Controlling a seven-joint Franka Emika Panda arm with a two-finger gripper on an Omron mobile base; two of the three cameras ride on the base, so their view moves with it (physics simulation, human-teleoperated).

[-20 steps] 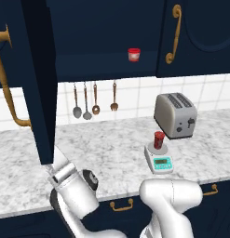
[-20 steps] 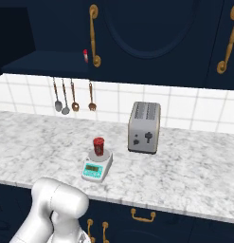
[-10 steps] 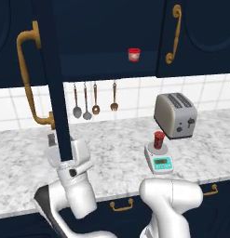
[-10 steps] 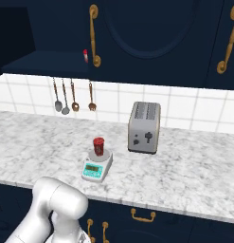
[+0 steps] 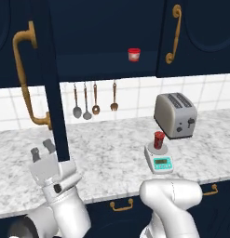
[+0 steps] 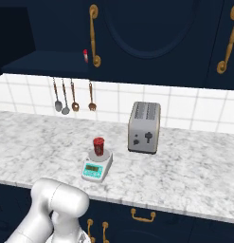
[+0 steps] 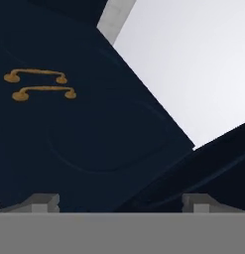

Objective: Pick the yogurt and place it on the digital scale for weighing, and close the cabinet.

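The gripper (image 5: 43, 152) points up, its two fingers spread apart with nothing between them, right beside the lower edge of the cabinet (image 5: 51, 93) door, which stands ajar just to its right with a curved brass handle (image 5: 28, 79) above the fingers. Well off to the gripper's right, the yogurt (image 5: 158, 140), a dark-red tapered cup with a red rim, stands upright on the round platter of the digital scale (image 5: 158, 159), in front of the silver toaster (image 5: 175, 115). The scale's teal front panel has a display, but its writing is too small to read.
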